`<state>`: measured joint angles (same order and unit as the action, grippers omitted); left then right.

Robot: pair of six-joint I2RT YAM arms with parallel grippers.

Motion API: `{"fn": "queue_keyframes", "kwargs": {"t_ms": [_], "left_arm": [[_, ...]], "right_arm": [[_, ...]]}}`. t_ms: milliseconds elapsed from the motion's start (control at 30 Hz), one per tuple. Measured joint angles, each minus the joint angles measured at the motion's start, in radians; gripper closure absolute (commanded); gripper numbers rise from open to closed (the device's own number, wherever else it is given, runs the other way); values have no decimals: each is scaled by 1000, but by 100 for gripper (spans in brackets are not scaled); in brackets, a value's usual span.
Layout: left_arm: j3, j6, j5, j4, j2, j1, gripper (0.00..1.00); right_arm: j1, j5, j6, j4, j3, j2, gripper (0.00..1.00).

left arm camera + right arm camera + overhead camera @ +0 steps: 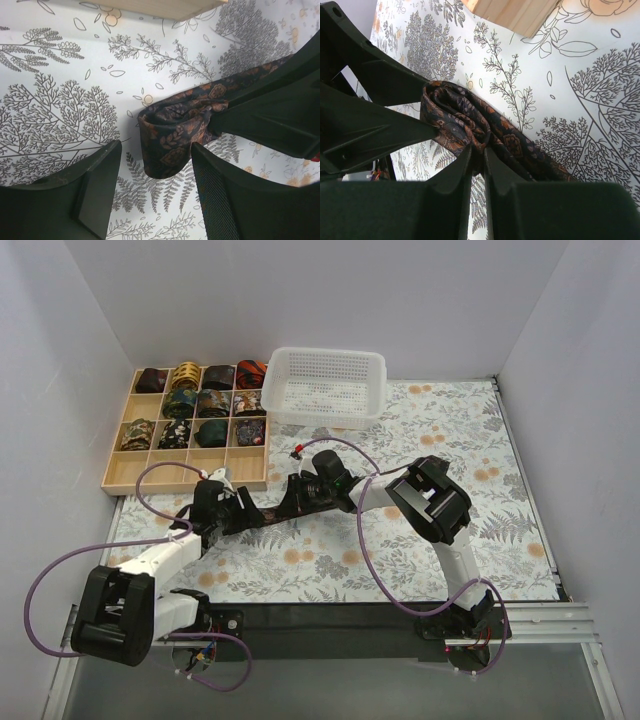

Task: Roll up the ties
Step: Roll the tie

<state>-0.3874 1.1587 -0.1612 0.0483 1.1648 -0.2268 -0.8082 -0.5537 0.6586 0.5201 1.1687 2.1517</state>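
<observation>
A dark tie with small orange-brown print [268, 517] lies on the floral table cloth between my two grippers. In the left wrist view its folded, bunched end [170, 135] sits just ahead of and between my left gripper's [156, 146] open fingers, which do not grip it. My right gripper [479, 151] is shut on a fold of the bunched tie [460, 120], and the tie's strip trails off to the lower right. In the top view the left gripper [238, 508] and right gripper [292, 500] face each other closely over the tie.
A gridded wooden tray [185, 486] at the back left holds several rolled ties [200, 405]; its front row is empty. A white mesh basket [325, 352] stands behind the grippers. The tray's corner shows in the left wrist view [170, 7] and the right wrist view [515, 15].
</observation>
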Motion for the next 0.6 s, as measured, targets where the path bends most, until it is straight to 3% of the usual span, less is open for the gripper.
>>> {"fn": "queue_keyframes", "kwargs": {"t_ms": [300, 433, 533, 567, 600], "left_arm": [[53, 64, -60, -150, 22, 6, 50], [60, 83, -78, -200, 51, 8, 57], [65, 89, -84, -221, 68, 9, 71], [65, 88, -85, -223, 74, 9, 82], [65, 92, -87, -224, 78, 9, 86]], "right_arm": [[2, -4, 0, 4, 0, 2, 83], [2, -4, 0, 4, 0, 2, 83], [2, -5, 0, 4, 0, 2, 83], [2, -5, 1, 4, 0, 2, 82], [2, -5, 1, 4, 0, 2, 82]]}}
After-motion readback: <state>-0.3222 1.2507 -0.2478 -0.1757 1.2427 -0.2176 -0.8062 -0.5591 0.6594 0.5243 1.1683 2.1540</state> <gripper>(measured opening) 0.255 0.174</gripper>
